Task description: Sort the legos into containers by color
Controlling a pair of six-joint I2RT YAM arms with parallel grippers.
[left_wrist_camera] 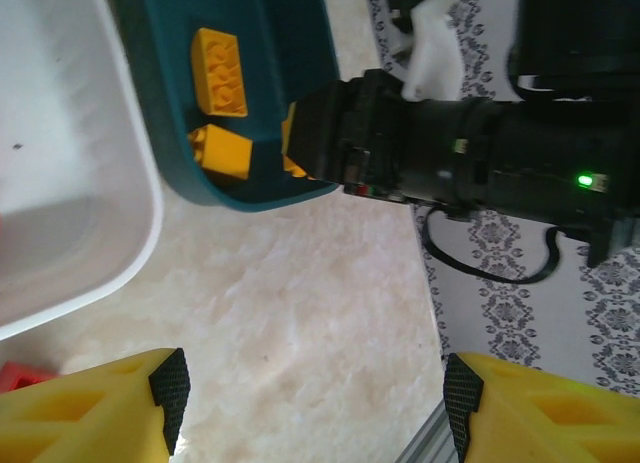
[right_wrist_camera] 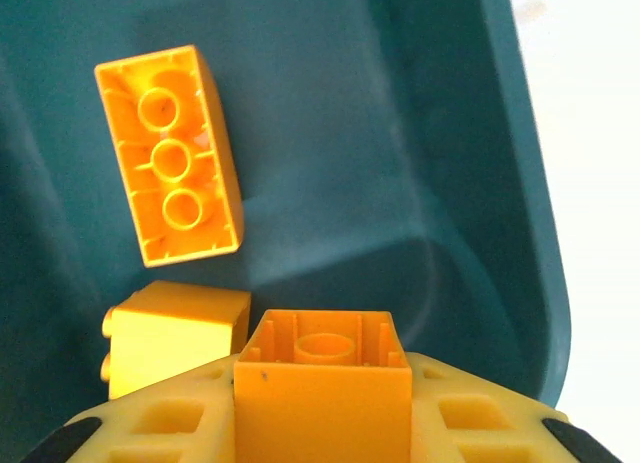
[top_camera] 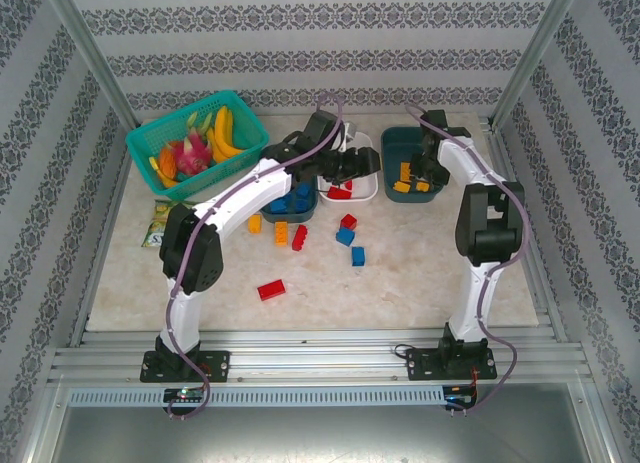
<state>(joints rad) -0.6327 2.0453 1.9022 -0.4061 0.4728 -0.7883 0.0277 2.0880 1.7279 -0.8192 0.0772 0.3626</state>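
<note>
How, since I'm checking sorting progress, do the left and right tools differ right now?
The left tool is open and empty; the right tool is shut on an orange brick. The left tool hangs over the right side of the white tray; the right tool is above the teal tray holding other orange bricks. Both have yellow fingers.

orange lego (right_wrist_camera: 322,393) — glossy plastic | teal tray (right_wrist_camera: 420,133) — smooth plastic | tabletop (left_wrist_camera: 300,313) marbled, smooth

Dark teal trays (top_camera: 400,143): two. White tray (top_camera: 366,192): one. Basket (top_camera: 215,169): one. Loose bricks (top_camera: 271,289): seven.
</note>
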